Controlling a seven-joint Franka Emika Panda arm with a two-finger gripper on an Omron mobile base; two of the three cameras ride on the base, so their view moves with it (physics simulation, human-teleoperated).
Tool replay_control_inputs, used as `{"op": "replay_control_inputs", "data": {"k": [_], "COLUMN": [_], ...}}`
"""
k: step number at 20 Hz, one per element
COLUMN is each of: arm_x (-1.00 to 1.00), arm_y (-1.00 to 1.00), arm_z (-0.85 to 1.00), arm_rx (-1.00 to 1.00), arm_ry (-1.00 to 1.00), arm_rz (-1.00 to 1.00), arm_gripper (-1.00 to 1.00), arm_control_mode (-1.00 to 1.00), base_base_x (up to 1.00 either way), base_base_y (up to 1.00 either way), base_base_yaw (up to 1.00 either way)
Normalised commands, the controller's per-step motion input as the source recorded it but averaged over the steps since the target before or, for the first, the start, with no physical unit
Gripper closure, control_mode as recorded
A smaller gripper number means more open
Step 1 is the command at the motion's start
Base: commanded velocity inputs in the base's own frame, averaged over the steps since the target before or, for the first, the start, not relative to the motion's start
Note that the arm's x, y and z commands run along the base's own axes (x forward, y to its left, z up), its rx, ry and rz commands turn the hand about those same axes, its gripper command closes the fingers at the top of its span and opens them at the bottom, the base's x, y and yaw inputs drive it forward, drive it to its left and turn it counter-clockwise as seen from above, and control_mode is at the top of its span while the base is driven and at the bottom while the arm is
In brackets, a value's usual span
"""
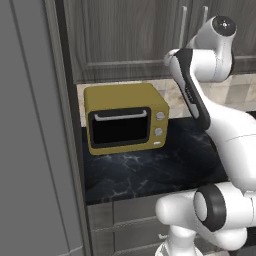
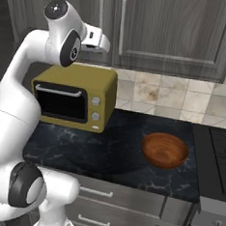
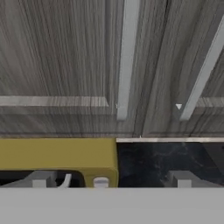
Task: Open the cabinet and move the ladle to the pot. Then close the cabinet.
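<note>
The dark wood-grain cabinet (image 2: pixel 175 28) hangs above the counter with both doors shut. Each door carries a long vertical silver handle; in the hand view the left handle (image 3: pixel 127 57) stands near the centre and the right handle (image 3: pixel 201 74) slants at the right edge. My gripper (image 3: pixel 110 180) is open and holds nothing. It is raised in front of the doors (image 2: pixel 98 39), just above the yellow toaster oven and a short way off the handles. The ladle is hidden and the pot is out of view.
A yellow toaster oven (image 1: pixel 125 122) sits on the black marble counter (image 2: pixel 120 159) under the cabinet. A reddish-brown wooden bowl (image 2: pixel 164 149) lies to its right, with a stove (image 2: pixel 218 148) beyond. A tall grey panel (image 1: pixel 30 150) walls the left side. Grey drawers (image 2: pixel 112 197) run below the counter.
</note>
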Motion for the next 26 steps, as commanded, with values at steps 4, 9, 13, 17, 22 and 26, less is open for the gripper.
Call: {"op": "replay_control_inputs", "data": {"k": [4, 9, 13, 17, 22, 26], "arm_x": [0.50, 0.51, 0.52, 0.49, 0.47, 0.48], "arm_y": [-0.02, 0.00, 0.00, 0.00, 0.00, 0.00], "arm_z": [0.00, 0.00, 0.00, 0.00, 0.00, -0.07], "arm_rx": [0.00, 0.00, 0.00, 0.00, 0.00, 0.01], "arm_ry": [-0.01, -0.08, -0.11, -0.12, -0.12, -0.06], "arm_rz": [-0.01, 0.00, 0.00, 0.00, 0.00, 0.00], "arm_gripper": [-1.00, -1.00, -1.00, -1.00, -1.00, -1.00], "arm_control_mode": [-1.00, -1.00, -1.00, -1.00, -1.00, -1.00], "base_base_x": [0.00, 0.00, 0.00, 0.00, 0.00, 0.00], "base_base_y": [0.00, 0.00, 0.00, 0.00, 0.00, 0.00], "base_base_yaw": [0.00, 0.00, 0.00, 0.00, 0.00, 0.00]}}
